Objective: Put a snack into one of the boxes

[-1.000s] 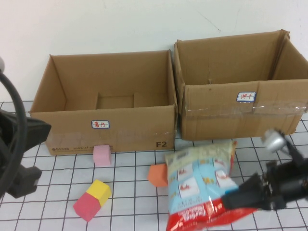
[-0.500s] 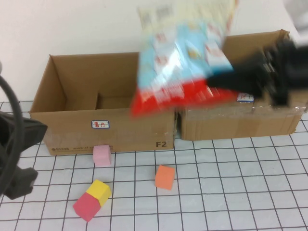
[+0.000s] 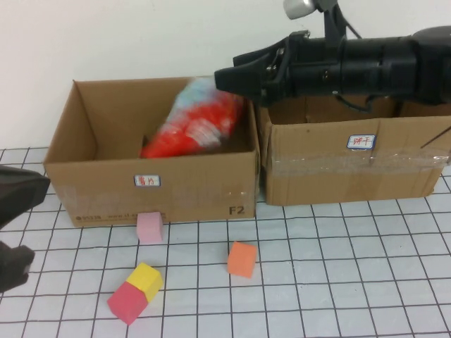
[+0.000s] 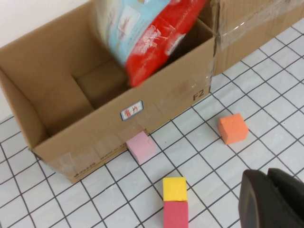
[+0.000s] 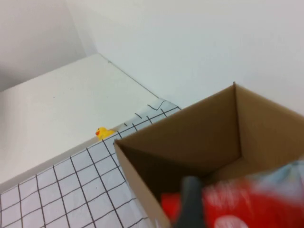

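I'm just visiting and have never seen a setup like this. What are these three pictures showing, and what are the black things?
The black shapes are two robot arms. One camera looks down from above; one rides on each wrist. The right gripper reaches over the left box, where a snack bag is dropping in; its blurred look suggests it was let go. The left gripper waits high near the table's edge. The right box stands alongside. Pink, orange, yellow and red foam blocks lie on the checked table.
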Robot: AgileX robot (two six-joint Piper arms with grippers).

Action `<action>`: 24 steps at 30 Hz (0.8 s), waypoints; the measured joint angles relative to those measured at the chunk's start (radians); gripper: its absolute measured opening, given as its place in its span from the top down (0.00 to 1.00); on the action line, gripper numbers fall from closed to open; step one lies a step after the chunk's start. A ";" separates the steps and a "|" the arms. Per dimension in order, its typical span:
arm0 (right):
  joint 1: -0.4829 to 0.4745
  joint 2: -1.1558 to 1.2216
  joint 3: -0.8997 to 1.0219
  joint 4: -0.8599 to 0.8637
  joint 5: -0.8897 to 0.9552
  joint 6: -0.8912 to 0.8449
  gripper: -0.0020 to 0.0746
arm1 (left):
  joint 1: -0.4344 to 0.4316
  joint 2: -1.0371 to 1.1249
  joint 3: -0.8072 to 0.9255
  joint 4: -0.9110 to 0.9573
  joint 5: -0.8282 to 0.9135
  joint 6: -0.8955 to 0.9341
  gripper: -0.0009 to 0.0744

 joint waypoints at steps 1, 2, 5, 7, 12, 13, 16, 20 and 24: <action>0.000 0.007 -0.006 -0.002 0.003 0.010 0.25 | 0.000 0.000 0.000 0.004 0.000 0.000 0.99; 0.000 0.012 -0.016 -0.004 0.009 0.020 0.19 | 0.000 0.000 0.000 0.011 0.000 0.000 0.99; -0.011 0.008 -0.037 -0.014 0.048 0.058 0.14 | 0.000 0.000 0.000 0.020 0.000 0.000 0.99; -0.019 -0.009 -0.054 -0.060 0.069 0.094 0.18 | 0.000 0.000 0.000 0.020 0.000 0.000 0.99; -0.039 -0.105 -0.086 -0.319 0.147 0.200 0.57 | 0.000 0.000 0.000 0.022 0.000 -0.002 0.99; -0.040 -0.132 -0.091 -0.382 0.174 0.222 0.69 | 0.000 0.000 0.000 0.022 0.000 -0.002 0.99; -0.043 -0.221 -0.095 -0.586 0.228 0.343 0.88 | 0.000 -0.015 0.001 0.033 -0.003 -0.007 0.99; -0.043 -0.353 -0.095 -0.919 0.287 0.527 0.95 | 0.000 -0.073 0.026 0.185 -0.029 -0.103 0.99; -0.046 -0.487 -0.081 -1.175 0.330 0.628 0.96 | 0.000 -0.190 0.104 0.408 -0.044 -0.299 0.99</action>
